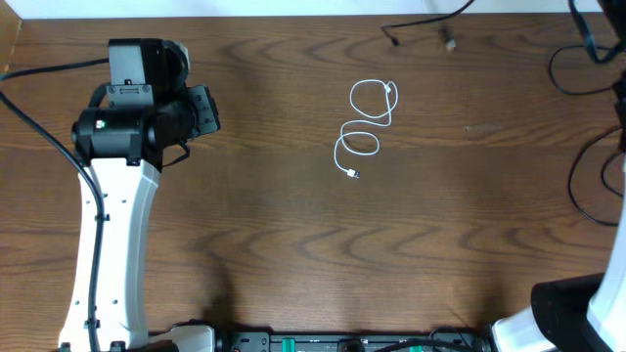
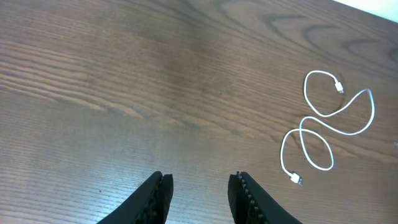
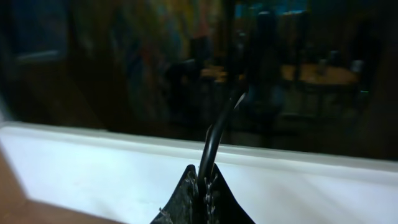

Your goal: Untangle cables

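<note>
On the wooden table (image 1: 293, 244), right of centre and toward the far edge: white cable (image 1: 366, 128), flat on the wood. Laid in two loose loops, one nearer the far edge and one nearer the middle, crossing itself between them like a slack figure eight. One small white connector (image 1: 392, 91) on the farther loop, the other connector (image 1: 353, 174) at the free tail just past the nearer loop. Touched by nothing, well apart from both arms. Close to the far edge, a little right of the white cable and clear of it: black cable (image 1: 423, 21), a thin line slanting out past the edge, with a small dark plug (image 1: 393, 41) at its lower end. Over the left half of the table, nearer the far-left corner than the near edge: left gripper (image 2: 201, 182), released, fingers (image 2: 159, 193) spread with only bare wood grain between them, grasping nothing. Right gripper (image 3: 205, 190) clenched, fingertips pressed together on the black cable (image 3: 217, 130), a dark cord rising from between them and curving away in front of a dark window (image 3: 124, 62) above a white sill (image 3: 93, 168). Out of the overhead view, apart from the white right arm (image 1: 587, 313) at the near-right corner. Thicker black wires (image 1: 587, 186) looping along the right edge of the table.
</note>
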Robot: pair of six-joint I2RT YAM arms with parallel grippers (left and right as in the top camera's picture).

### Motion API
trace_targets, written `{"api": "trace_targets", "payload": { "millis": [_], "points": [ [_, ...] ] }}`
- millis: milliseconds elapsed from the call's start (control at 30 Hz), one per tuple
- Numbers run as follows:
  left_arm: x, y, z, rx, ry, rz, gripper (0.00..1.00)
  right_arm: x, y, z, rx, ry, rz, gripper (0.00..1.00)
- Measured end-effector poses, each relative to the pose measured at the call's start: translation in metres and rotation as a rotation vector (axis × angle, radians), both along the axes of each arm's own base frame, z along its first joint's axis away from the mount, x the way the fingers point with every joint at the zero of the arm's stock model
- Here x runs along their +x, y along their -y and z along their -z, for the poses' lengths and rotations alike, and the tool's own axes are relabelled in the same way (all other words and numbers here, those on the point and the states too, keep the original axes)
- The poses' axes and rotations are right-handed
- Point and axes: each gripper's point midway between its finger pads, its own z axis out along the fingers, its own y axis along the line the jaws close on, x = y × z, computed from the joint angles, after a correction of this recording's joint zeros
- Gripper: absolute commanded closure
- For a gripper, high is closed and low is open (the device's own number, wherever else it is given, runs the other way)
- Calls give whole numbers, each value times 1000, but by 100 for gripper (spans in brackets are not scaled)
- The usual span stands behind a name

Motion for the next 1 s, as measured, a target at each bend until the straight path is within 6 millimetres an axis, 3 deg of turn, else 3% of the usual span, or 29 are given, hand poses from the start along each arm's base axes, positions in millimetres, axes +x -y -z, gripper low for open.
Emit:
{"api": "trace_targets", "payload": {
  "millis": [200,333,567,767,867,900,967,1000],
  "points": [
    [1,0,1,0,-4,0,64,21,45,26,1,-91,204,99],
    [1,0,2,0,-5,0,64,51,110,55,-4,-161,378,99],
    [1,0,2,0,-4,0,64,87,218,99,8,-235,594,99],
    [1,0,2,0,-5,0,64,82,300,109,27,-222,737,99],
    [1,0,2,0,-5,0,64,79,332,127,36,-262,792,99],
    [1,0,2,0,-5,0,64,81,340,138,39,-289,804,87],
    [1,0,2,0,-5,0,64,86,354,165,53,-361,819,44],
    [1,0,2,0,-5,0,64,90,359,186,55,-419,819,27]
  ]
}}
